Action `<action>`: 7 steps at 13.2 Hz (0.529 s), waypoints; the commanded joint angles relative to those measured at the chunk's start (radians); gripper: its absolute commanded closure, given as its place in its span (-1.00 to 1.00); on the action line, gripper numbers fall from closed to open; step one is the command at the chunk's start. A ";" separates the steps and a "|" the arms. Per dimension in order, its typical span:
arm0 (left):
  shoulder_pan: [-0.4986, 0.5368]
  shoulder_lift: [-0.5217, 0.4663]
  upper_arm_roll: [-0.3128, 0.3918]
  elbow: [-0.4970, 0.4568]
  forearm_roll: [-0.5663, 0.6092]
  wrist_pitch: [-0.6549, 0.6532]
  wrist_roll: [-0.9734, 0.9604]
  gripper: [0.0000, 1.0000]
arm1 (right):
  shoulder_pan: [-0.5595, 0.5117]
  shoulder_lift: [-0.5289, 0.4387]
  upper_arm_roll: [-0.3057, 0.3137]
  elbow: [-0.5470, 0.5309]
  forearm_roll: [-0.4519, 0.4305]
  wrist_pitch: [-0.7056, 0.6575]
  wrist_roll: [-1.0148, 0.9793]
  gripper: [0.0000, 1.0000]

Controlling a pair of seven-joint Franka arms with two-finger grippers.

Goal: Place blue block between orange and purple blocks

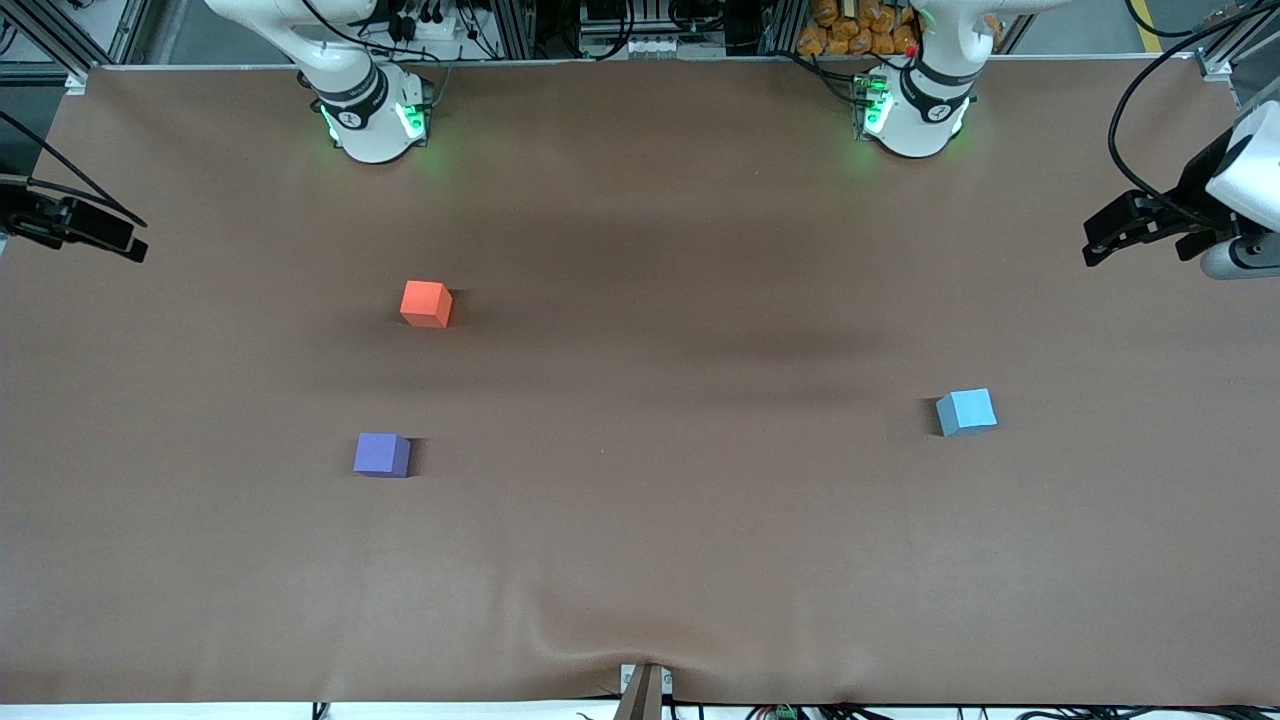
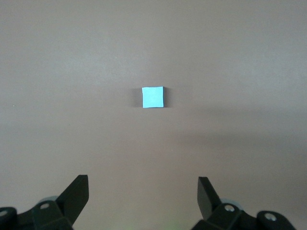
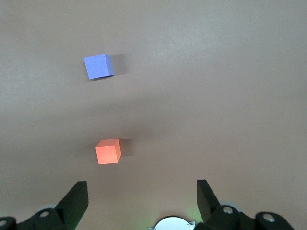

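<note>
Purple block [image 1: 381, 455] sits nearest the front camera, on the brown counter [image 1: 640, 560] toward the right arm's end. Orange block [image 1: 426, 303] is farther from the camera than the purple one, same end of the counter, with a clear gap of bare surface between the two. Both upright, flat on the counter, nothing touching them. The right wrist view shows the same pair, purple [image 3: 99, 65] and orange [image 3: 108, 151], well apart.

Blue block [image 1: 966, 412] lies toward the left arm's end, well apart from the other two, slightly farther from the camera than purple and nearer than orange. Flat on the counter, turned a little, untouched. It sits alone in the left wrist view [image 2: 152, 97].

Left gripper [image 1: 1135, 228] hangs in the air at the left arm's edge of the counter, jaws spread wide, holding nothing; its wrist view shows the fingers [image 2: 76, 194] parted over bare counter with the blue block ahead of them.

Right gripper [image 1: 85, 230] hangs at the right arm's edge of the counter, also spread wide and empty; its fingers [image 3: 76, 201] show parted over the counter, orange block just ahead.
</note>
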 commanded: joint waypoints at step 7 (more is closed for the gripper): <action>0.015 0.014 0.002 0.019 -0.004 -0.020 0.006 -1.00 | -0.011 -0.002 0.008 0.002 0.020 -0.012 0.013 -1.00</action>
